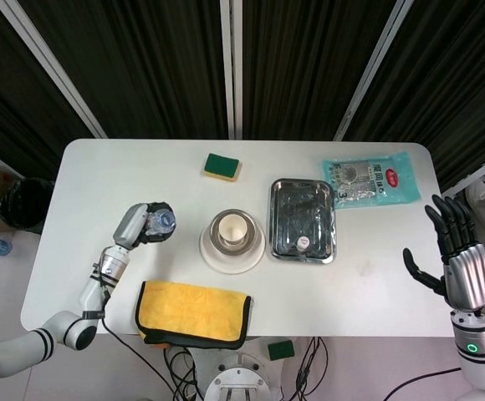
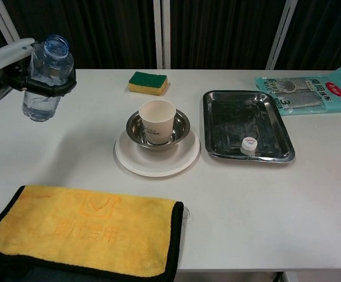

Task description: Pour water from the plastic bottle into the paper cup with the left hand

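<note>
The fingers (image 2: 52,88) of the left hand (image 2: 17,73) were wrapped around the plastic bottle (image 2: 46,76), gripping it about its middle and holding it in the air, clear of the table (image 2: 264,200). The bottle was uncapped, near upright with only a slight tilt, and a little water showed in its lower part. From above, its open mouth sat to the left of the paper cup (image 1: 231,229), near it but not over it.

The cup stood upright inside a small metal bowl (image 2: 179,124), and the bowl sat on a white plate (image 2: 159,164). No water could be made out in the cup. A white bottle cap (image 2: 249,144) lay in the metal tray (image 2: 217,106) just right of the plate, so the opening step looked done.

By this reading the grasp and lift were complete, and what remained was to carry the bottle over the cup, tip it, pour, and set it back down.

The right hand (image 1: 458,261) was off the table's right edge, its fingers spread apart and holding nothing. A yellow cloth (image 2: 88,232) lay at the near edge, a green sponge (image 2: 147,81) at the far side, and a blue packet (image 2: 311,91) at the far right.
</note>
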Controlling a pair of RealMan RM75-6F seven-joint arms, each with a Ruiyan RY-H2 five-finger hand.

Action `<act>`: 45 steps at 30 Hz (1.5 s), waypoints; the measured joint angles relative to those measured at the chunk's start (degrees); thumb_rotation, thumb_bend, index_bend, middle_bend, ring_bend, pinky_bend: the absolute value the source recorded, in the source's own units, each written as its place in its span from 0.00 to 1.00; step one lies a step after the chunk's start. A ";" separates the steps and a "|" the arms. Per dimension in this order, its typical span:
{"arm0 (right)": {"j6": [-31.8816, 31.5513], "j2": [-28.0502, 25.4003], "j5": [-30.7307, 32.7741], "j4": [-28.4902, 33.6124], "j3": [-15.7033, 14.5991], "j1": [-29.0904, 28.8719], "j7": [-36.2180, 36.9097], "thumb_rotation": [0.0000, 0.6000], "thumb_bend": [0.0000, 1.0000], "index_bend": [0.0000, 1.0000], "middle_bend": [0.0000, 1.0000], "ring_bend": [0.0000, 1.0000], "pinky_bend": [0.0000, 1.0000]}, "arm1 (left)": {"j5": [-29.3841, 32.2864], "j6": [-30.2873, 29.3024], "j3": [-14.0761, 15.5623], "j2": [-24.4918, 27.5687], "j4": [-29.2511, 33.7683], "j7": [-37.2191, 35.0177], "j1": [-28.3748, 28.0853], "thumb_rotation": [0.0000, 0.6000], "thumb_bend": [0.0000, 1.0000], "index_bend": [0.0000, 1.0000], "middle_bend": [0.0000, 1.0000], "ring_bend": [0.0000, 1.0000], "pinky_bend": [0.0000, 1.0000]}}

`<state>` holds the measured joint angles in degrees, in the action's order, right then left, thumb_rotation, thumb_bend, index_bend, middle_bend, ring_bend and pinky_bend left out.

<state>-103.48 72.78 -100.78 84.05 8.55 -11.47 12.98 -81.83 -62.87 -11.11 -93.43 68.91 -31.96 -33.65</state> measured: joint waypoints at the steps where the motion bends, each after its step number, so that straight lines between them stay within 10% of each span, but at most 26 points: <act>1: 0.00 0.02 0.03 -0.14 0.04 -0.06 0.17 1.00 0.39 0.00 0.00 0.00 0.00 | 1.06 1.09 -0.46 0.25 0.56 3.31 -0.73 1.00 0.54 0.68 0.73 0.50 0.55; 19: 1.11 -0.05 1.36 -0.86 0.55 -0.71 0.49 1.00 0.39 0.00 0.00 0.00 0.00 | 5.72 6.03 -1.89 -6.18 -6.52 32.59 -9.77 1.00 0.54 0.68 0.73 0.50 0.52; 45: 2.57 0.57 2.97 -1.69 0.23 -0.76 1.71 1.00 0.39 0.00 0.00 0.00 0.00 | 8.57 6.83 -1.73 -12.46 -11.97 47.55 -14.10 1.00 0.54 0.69 0.73 0.50 0.52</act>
<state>-100.91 73.34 -97.81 82.36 8.77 -12.23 14.70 -73.26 -56.05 -12.84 -105.90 56.93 15.58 -47.75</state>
